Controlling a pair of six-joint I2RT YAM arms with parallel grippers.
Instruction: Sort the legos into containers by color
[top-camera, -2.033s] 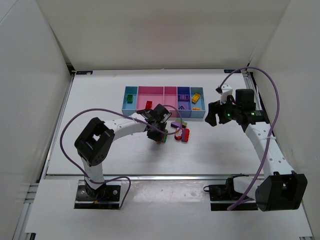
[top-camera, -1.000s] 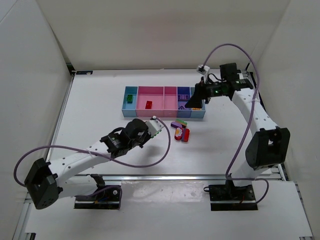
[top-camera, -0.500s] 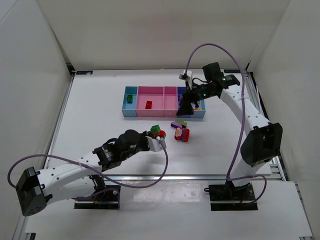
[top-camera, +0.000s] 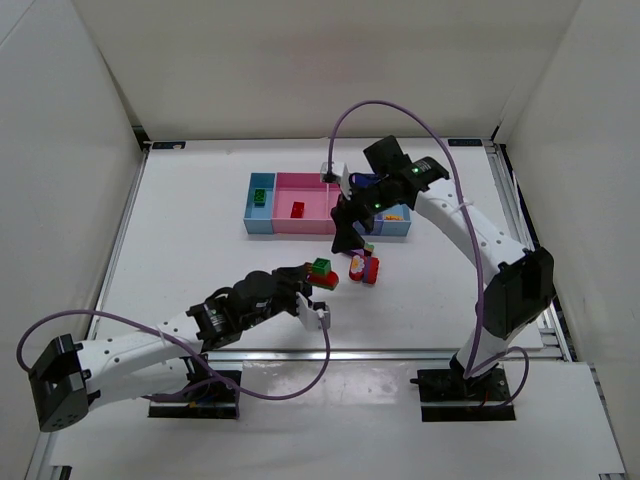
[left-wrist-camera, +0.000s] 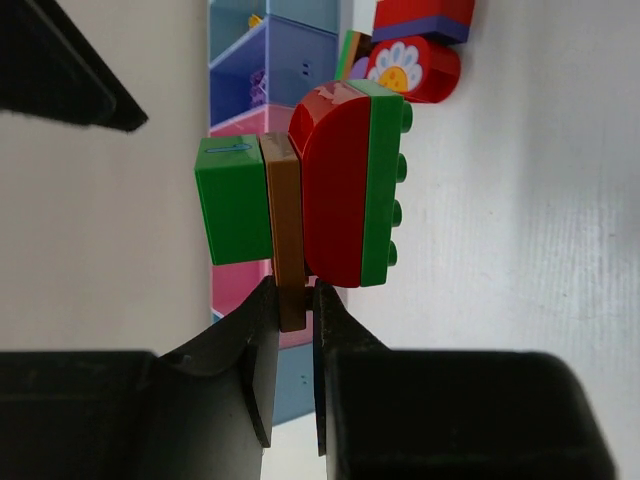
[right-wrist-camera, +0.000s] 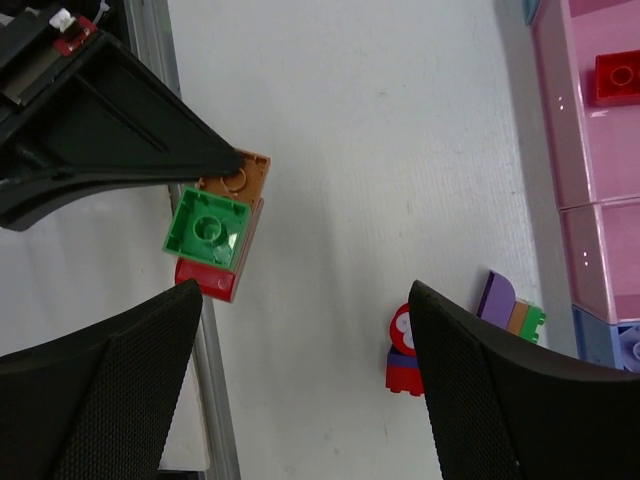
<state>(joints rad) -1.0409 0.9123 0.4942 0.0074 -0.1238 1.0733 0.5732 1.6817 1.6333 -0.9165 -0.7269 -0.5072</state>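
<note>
Looking down from top, we note left claw (top-camera: 318, 280) clamped on brick stack (top-camera: 321, 268), near of containers (top-camera: 290, 228), just left of loose bricks (top-camera: 363, 265) on table (top-camera: 200, 230). Right claw (top-camera: 347, 236) hangs over containers' near edge. Left wrist: jaws almost closed, pinching stack's brown plate (left-wrist-camera: 286, 240); green block (left-wrist-camera: 233, 200) one side, red-green other. Right wrist: we see claw spread wide, holding nothing; red brick (right-wrist-camera: 619, 76) lies in pink bin (right-wrist-camera: 590, 170).

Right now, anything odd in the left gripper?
Yes. The left gripper is shut on a joined lego clump: green, brown and red pieces stuck together, pinched only by the thin brown plate. Mixed colours, so it can't be sorted whole.
</note>
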